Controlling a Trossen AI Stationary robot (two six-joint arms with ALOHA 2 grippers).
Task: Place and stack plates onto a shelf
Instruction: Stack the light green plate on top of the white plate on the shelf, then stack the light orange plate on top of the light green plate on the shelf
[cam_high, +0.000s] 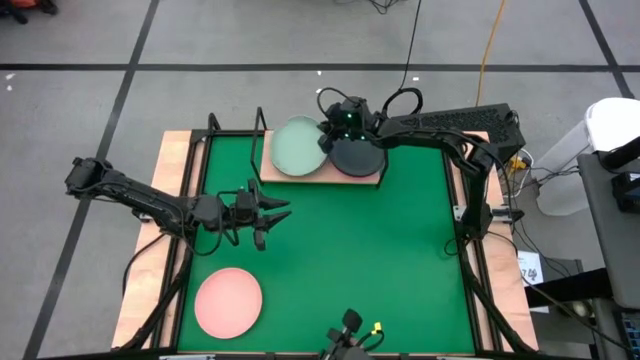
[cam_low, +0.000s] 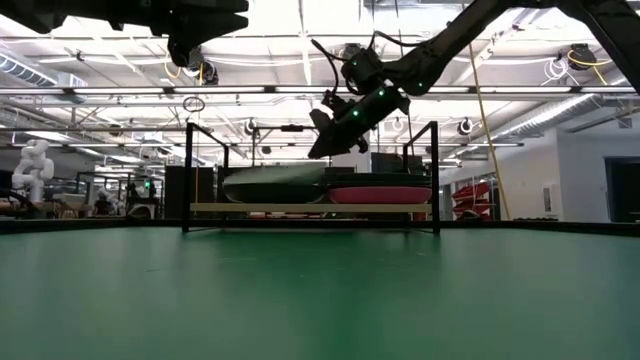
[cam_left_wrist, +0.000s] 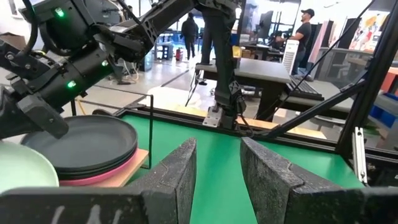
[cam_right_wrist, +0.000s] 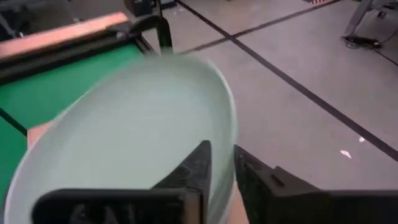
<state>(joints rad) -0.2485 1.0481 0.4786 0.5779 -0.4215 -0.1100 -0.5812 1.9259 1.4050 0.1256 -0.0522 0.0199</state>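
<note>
The shelf stands at the mat's far edge. On its board lie a mint green plate on the left and a stack of dark plates over a hot pink one on the right. A pale pink plate lies flat on the mat's near left. My right gripper hovers over the mint plate's right rim, fingers a narrow gap apart; the low view shows its tips just above the plates. My left gripper is open, in the air over the mat's left middle.
The shelf's black frame posts rise at its ends above the board. A green mat covers the table, with open room at its middle and right. Black rails run along the sides, and a camera mount sits at the near edge. People stand far behind.
</note>
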